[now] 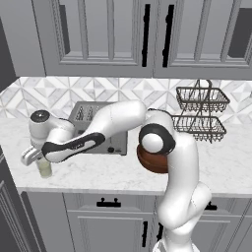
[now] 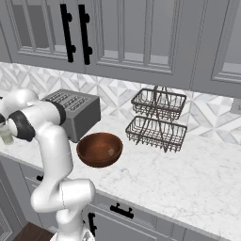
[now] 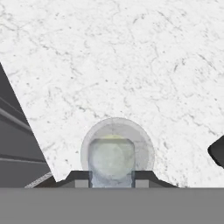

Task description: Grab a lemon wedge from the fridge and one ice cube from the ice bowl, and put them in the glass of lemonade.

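Observation:
My gripper (image 3: 112,178) hangs right over the glass of lemonade (image 3: 144,148), shut on a clear ice cube (image 3: 112,159) that sits between the two fingertips. A pale yellow patch shows in the glass behind the cube; I cannot tell whether it is the lemon wedge or the liquid. From the base, the glass (image 1: 45,169) stands near the counter's left front corner, with the hand (image 1: 30,156) just above it. The reddish-brown ice bowl (image 2: 100,149) sits mid-counter with one cube (image 2: 111,151) in it, half hidden by the arm in the left base view.
A grey toaster (image 2: 75,113) stands behind the arm against the tiled wall. A two-tier black wire basket (image 2: 157,123) is to the right of the bowl. The fridge's dark grey side (image 1: 6,211) borders the counter's left end. Wall cabinets hang overhead.

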Robot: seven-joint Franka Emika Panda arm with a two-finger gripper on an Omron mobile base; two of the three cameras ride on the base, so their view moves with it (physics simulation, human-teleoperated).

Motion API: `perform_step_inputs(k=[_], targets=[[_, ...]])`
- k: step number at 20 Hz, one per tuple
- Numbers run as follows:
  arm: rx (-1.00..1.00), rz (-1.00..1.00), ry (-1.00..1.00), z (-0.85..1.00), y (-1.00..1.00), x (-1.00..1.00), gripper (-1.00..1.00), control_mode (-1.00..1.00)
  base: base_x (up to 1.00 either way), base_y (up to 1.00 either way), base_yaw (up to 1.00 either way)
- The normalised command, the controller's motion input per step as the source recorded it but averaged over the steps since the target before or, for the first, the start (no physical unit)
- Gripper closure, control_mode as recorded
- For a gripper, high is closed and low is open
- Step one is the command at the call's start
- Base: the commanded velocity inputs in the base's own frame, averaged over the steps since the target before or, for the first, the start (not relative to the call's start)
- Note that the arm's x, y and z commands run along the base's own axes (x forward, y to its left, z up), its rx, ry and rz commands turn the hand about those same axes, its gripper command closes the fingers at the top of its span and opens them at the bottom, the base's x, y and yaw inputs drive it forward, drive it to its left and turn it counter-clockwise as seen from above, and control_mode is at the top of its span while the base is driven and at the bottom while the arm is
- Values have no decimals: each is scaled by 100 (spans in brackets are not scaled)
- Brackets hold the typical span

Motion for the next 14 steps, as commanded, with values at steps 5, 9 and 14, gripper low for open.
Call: perform_step_inputs(k=[5, 9, 14], targets=[[0, 0, 4, 0, -3, 11, 100, -100, 0, 0, 0], [0, 0, 3, 0, 0, 25, 100, -100, 0, 0, 0], [0, 0, 0, -4, 0, 7, 100, -100, 0, 0, 0]])
